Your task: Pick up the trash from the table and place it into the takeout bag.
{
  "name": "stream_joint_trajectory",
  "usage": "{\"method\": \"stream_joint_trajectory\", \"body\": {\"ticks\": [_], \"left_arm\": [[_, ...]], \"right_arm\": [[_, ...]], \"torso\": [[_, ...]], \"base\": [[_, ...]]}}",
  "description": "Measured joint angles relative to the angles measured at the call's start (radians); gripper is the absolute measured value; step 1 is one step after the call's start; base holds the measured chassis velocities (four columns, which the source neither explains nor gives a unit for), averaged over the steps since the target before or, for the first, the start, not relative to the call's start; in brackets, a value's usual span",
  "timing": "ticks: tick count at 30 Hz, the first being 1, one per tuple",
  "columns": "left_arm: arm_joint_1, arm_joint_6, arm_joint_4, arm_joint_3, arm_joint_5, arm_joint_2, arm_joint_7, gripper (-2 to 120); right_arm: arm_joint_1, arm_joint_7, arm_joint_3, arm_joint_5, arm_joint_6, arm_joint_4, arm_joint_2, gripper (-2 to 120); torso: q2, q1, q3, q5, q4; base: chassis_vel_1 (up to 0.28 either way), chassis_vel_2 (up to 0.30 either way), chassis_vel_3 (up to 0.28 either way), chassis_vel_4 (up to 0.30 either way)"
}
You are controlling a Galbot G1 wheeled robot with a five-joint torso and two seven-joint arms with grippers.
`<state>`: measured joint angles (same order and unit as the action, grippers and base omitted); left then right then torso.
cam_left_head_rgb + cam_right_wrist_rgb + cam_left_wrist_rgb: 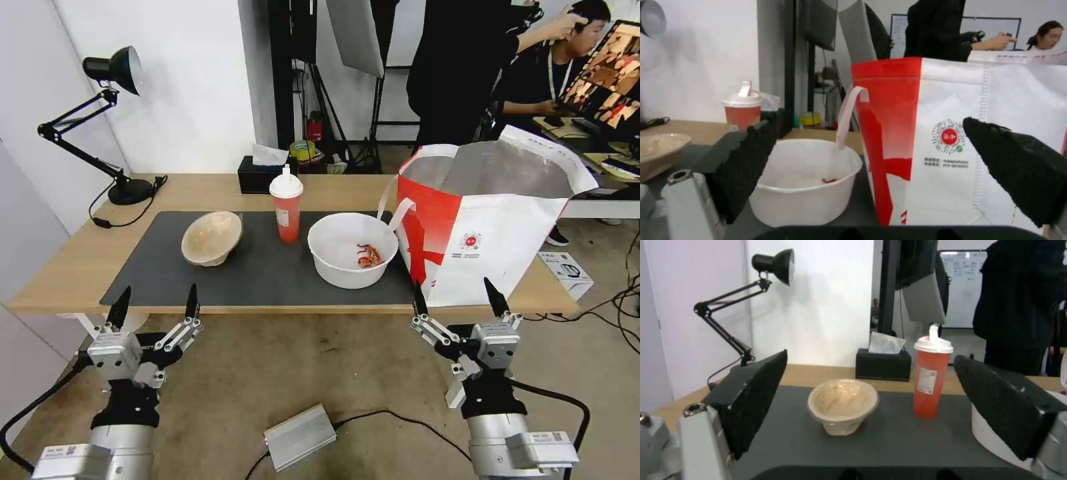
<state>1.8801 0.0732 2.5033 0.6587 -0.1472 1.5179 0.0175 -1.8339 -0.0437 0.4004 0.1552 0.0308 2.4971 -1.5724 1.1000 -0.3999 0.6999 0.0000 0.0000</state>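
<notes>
Three bits of trash are sitting on the dark mat (267, 273) on the long wooden table (80, 267). Taking the middle of the mat as a clock in the head view, the beige pulp bowl (211, 237) is standing at 9 o'clock, upright on its base. The red drink cup (287, 208) with its white lid is standing up straight at about 12 o'clock. The white bowl (352, 250) with orange food scraps (368, 255) is sitting at 3 o'clock, just beside the big red-and-white takeout bag (493, 227). The bag is standing open at the top, showing its silver inside.

The left gripper (156, 308) is hanging in front of the near table edge, wide open and holding nothing. The right gripper (457, 299) is hanging the same way in front of the bag, also wide open and empty.

The pulp bowl is probably very light and a bit soft, so its rim looks like the best place to pinch, gently. The cup may be slippery and could tip, so the middle of its side looks safest. The white bowl looks thin and light; its rim looks good to grab, kept level so the scraps are not spilling.
</notes>
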Motion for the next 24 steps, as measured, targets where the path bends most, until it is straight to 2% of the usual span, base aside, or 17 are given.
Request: {"method": "stream_joint_trajectory", "body": {"ticks": [7, 15, 19, 20, 24], "left_arm": [[-0.002, -0.001, -0.001, -0.005, 0.003, -0.006, -0.002, 100], [-0.013, -0.015, -0.002, 0.005, 0.002, -0.029, -0.012, 100], [-0.023, -0.041, -0.003, 0.017, -0.040, -0.066, -0.010, 100], [-0.023, -0.041, -0.003, 0.017, -0.040, -0.066, -0.010, 100], [-0.027, -0.058, -0.003, 0.020, -0.044, -0.074, -0.008, 100]], "right_arm": [[0.003, 0.005, -0.005, -0.013, -0.005, -0.007, 0.002, 100], [0.055, 0.018, 0.017, -0.102, -0.091, -0.017, 0.053, 100], [0.095, 0.005, 0.036, -0.210, -0.154, -0.018, 0.137, 100], [0.095, 0.005, 0.036, -0.210, -0.154, -0.018, 0.137, 100], [0.159, 0.001, 0.044, -0.331, -0.212, -0.027, 0.226, 100]], "torso": [[0.000, 0.000, 0.000, 0.0000, 0.0000], [0.000, 0.000, 0.000, 0.0001, 0.0000], [0.000, 0.000, 0.000, 0.0000, -0.0001], [0.000, 0.000, 0.000, 0.0000, -0.0001], [0.000, 0.000, 0.000, 0.0001, 0.0000]], "base": [[0.000, 0.000, 0.000, 0.000], [0.000, 0.000, 0.000, 0.000], [0.000, 0.000, 0.000, 0.000], [0.000, 0.000, 0.000, 0.000], [0.000, 0.000, 0.000, 0.000]]}}
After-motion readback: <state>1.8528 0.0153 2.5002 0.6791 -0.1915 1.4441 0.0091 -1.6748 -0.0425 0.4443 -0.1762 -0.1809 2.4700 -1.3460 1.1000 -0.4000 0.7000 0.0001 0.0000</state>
